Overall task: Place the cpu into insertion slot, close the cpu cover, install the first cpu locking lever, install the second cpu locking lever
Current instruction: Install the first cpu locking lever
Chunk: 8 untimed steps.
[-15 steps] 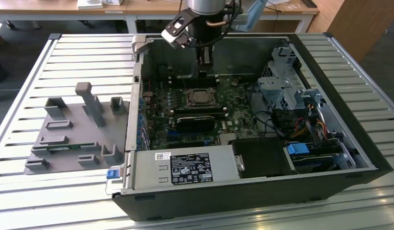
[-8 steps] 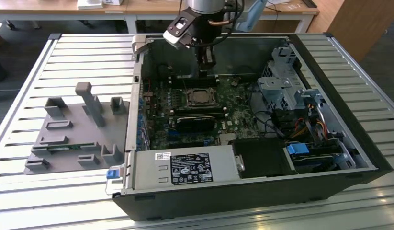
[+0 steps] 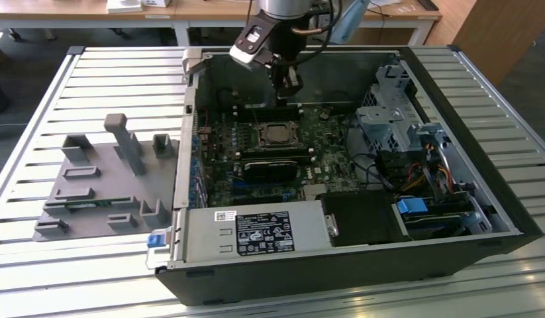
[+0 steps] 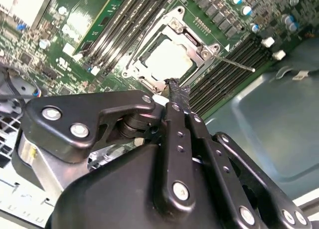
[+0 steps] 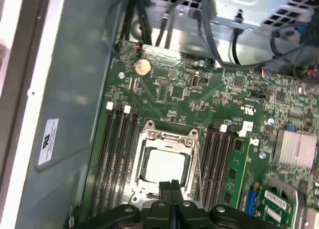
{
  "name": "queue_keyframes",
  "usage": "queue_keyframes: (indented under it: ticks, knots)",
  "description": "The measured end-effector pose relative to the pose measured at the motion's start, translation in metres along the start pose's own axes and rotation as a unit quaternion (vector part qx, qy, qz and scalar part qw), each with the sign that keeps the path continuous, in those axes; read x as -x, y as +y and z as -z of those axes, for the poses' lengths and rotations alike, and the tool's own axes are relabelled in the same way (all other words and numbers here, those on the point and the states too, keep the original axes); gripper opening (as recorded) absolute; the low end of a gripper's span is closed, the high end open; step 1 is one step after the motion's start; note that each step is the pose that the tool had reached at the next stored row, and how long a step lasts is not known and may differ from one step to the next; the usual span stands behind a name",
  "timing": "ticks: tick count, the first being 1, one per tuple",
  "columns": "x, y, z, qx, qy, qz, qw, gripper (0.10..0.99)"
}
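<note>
Jaws closed and empty inside the computer case [image 3: 343, 278], tips just above the motherboard [image 5: 199, 104]. The cpu cover [image 5: 167, 135] lies flat around the seated cpu [image 5: 164, 165]. One locking lever [image 4: 237, 64] appears unlatched: press it steadily with the closed tips, avoiding side-slip.

Bright, even daylight falls on the slatted table [image 3: 42, 99]; the inside of the computer case [image 3: 343, 281] is darker. In both wrist views the cpu [image 4: 168, 59] [image 5: 163, 165] glares white — its surface is washed out.
</note>
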State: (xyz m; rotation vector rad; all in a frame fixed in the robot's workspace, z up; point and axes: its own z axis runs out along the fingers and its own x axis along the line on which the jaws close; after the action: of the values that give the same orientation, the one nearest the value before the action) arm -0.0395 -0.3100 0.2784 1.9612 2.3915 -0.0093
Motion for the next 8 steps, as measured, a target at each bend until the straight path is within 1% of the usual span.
queue_keyframes:
  ticks: [2, 4, 8]
  knots:
    - [0.0, 0.0, 0.0, 0.0003, -0.0012, 0.014, 0.9999, 0.106]
    - [0.0, 0.0, 0.0, 0.0007, -0.0013, 0.027, 0.9996, 0.106]
    - [0.0, 0.0, 0.0, 0.0015, -0.0019, 0.052, 0.9986, 0.106]
